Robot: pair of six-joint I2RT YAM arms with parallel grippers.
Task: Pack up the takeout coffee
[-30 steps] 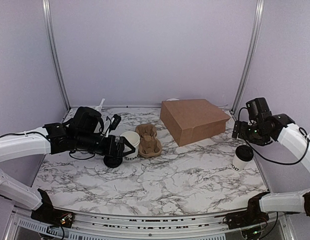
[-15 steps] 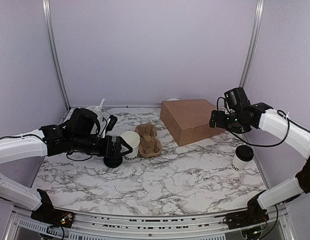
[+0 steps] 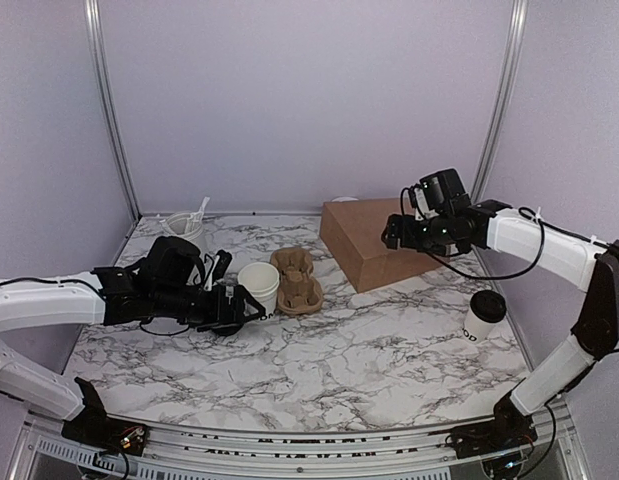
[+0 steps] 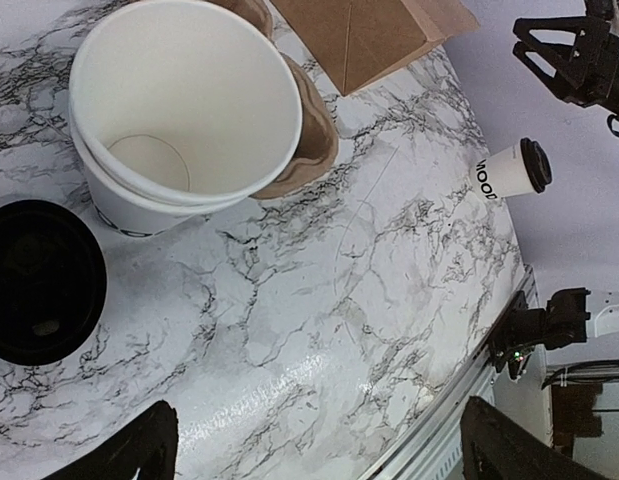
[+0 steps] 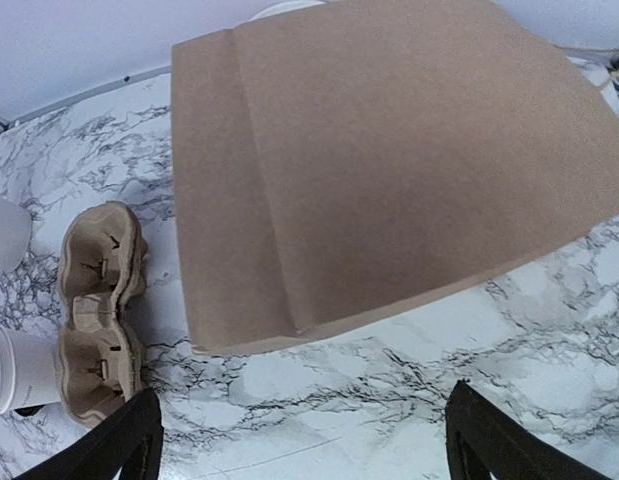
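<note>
Over the bag, the right claw, apart and empty, has left the coffee unpicked; the left claw, also apart, is still beside the open cup

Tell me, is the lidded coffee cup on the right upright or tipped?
Upright: the coffee cup stands on its base, black lid on top.

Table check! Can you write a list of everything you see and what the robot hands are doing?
Surface: marble table, no spills seen.
Job's things: takeout coffee upright, lidded, near right edge.
Clutter: open cup, loose black lid, cup carrier, paper bag, tumbler.
Grippers: left gripper open beside open cup; right gripper open over paper bag.
Cables: black cable hanging under right arm.
Surroundings: lilac walls, metal posts.
</note>
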